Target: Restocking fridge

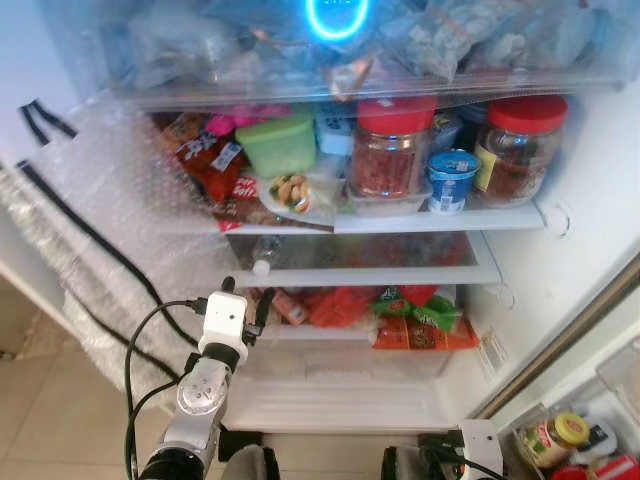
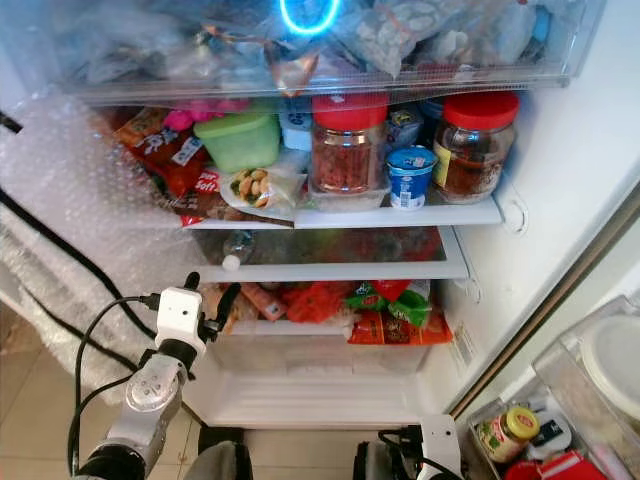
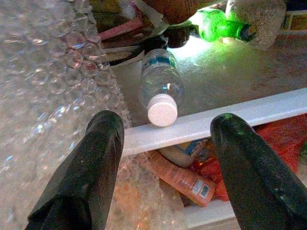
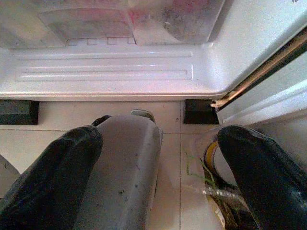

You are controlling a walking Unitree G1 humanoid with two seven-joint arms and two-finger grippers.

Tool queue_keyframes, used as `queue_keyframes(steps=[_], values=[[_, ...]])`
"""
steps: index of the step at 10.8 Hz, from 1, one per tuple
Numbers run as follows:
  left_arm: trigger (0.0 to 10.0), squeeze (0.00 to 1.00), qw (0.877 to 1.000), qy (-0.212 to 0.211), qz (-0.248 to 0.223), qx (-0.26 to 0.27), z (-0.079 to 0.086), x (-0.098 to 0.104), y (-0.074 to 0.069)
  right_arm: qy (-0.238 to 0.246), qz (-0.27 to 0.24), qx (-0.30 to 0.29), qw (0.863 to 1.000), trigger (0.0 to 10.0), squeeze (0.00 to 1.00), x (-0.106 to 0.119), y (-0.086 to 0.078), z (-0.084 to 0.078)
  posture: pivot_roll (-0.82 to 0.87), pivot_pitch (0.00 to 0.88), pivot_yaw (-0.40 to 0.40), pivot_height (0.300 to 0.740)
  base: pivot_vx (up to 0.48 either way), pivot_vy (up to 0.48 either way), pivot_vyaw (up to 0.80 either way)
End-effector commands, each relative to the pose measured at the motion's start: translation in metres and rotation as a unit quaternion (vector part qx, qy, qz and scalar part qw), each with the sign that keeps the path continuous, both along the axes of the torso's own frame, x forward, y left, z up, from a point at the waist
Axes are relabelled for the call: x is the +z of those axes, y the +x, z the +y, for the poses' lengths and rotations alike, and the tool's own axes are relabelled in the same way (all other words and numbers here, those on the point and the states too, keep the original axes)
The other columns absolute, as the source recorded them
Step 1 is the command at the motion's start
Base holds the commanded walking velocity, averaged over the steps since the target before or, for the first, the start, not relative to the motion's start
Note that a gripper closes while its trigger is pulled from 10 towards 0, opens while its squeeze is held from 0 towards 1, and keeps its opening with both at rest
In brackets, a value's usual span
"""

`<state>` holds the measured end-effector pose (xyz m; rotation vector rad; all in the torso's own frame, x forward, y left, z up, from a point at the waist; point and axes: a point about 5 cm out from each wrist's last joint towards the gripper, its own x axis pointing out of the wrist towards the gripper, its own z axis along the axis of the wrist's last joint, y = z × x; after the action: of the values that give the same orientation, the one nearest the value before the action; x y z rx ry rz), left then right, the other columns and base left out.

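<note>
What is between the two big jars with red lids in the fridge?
A small blue yogurt cup stands between the left jar and the right jar on the same shelf, as both eye views show.

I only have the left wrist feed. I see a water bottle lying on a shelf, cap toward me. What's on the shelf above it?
Observer: Two red-lidded jars, a green lidded tub and a blue yoghurt cup stand on the shelf above.
Operator: Where's the left gripper relative to the fridge?
Observer: The left gripper is raised at the left front of the fridge, level with the snack packets below the water bottle, fingers open.
Operator: And the right arm?
Observer: The right gripper hangs low, open, pointing at the tiled floor in front of the fridge base.
</note>
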<state>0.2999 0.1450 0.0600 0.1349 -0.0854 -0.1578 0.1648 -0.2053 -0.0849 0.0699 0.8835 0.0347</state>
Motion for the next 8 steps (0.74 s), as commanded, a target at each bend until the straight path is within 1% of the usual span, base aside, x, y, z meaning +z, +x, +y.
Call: queue_keyframes(steps=[1, 6, 8], values=[[10.0, 0.00, 1.000, 0.004, 0.001, 0.005, 0.0022, 0.0005, -0.0004, 0.015, 0.050, 0.012, 0.999, 10.0, 0.00, -0.0117, -0.0212, 0.0117, -0.04, 0.026, 0.069, 0.626, -0.300, 0.000, 0.00], [10.0, 0.00, 1.000, 0.007, 0.007, 0.014, 0.0052, -0.0018, -0.0033, 0.016, 0.049, 0.013, 0.999, 10.0, 0.00, -0.0111, -0.0193, 0.0119, -0.03, 0.041, 0.066, 0.626, -0.305, 0.000, 0.00], [10.0, 0.00, 1.000, 0.007, 0.019, 0.017, 0.0068, -0.0060, -0.0060, 0.017, 0.049, 0.013, 0.999, 10.0, 0.00, -0.0110, -0.0191, 0.0120, -0.03, 0.045, 0.065, 0.626, -0.324, 0.000, 0.00]])
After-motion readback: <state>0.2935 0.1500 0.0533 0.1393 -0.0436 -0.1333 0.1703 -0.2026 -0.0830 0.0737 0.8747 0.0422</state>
